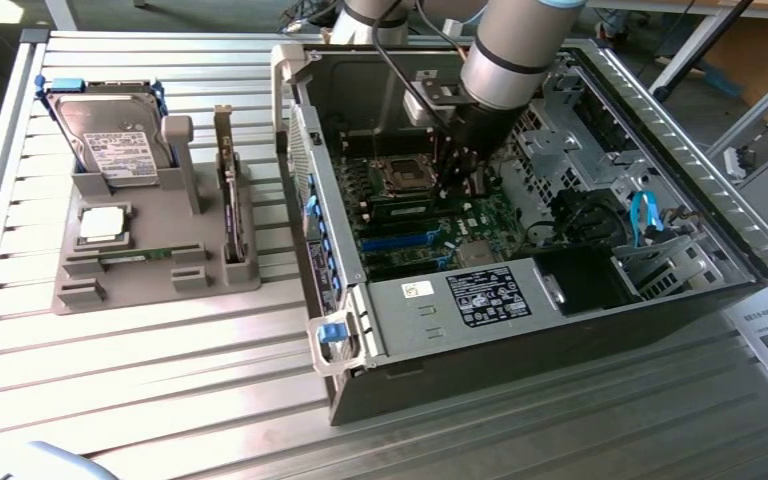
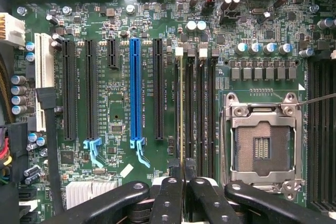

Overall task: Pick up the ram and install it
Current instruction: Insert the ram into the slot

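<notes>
In the exterior view, the arm [image 1: 504, 60] reaches down into an open computer case [image 1: 704, 250] that lies on its side on the slatted metal surface [image 1: 157, 370]. The tool [image 1: 454, 185] hangs low over the motherboard [image 1: 491, 215], just beside the processor socket [image 1: 404, 178]; what it grips is too small to make out from here. Toward the exterior view's left, well apart from the case, a gray holder [image 1: 117, 280] carries a hard drive [image 1: 115, 145], an upright dark card [image 1: 233, 200] and a thin green stick [image 1: 137, 254] lying flat. In the wrist view, the tool's black fingers [image 2: 170, 192] are pinched nearly together on the ram [image 2: 181, 108]. The ram is seen edge-on as a thin pale line running along the first memory slot [image 2: 189, 114], between the socket and a long blue slot [image 2: 135, 87]. Whether its lower edge touches the slot or stands just above it I cannot tell.
</notes>
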You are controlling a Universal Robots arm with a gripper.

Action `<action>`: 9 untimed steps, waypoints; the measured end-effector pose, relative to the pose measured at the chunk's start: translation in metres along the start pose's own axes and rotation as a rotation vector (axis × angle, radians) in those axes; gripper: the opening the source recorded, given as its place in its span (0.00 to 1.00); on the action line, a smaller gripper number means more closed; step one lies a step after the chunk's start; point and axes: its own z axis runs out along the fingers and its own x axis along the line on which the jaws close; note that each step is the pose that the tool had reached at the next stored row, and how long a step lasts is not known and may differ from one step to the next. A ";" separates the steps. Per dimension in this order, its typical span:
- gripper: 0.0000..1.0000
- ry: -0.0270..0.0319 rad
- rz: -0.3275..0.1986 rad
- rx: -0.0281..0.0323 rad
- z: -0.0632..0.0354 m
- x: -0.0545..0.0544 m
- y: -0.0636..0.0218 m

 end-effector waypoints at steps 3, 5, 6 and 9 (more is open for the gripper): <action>0.12 0.0003 0.000 -0.0001 0.0011 0.000 0.0000; 0.12 0.0004 0.000 -0.0001 0.0011 0.000 0.0000; 0.12 0.0004 0.000 -0.0001 0.0011 0.000 0.0000; 0.12 0.0003 0.000 0.0000 0.0012 0.000 0.0000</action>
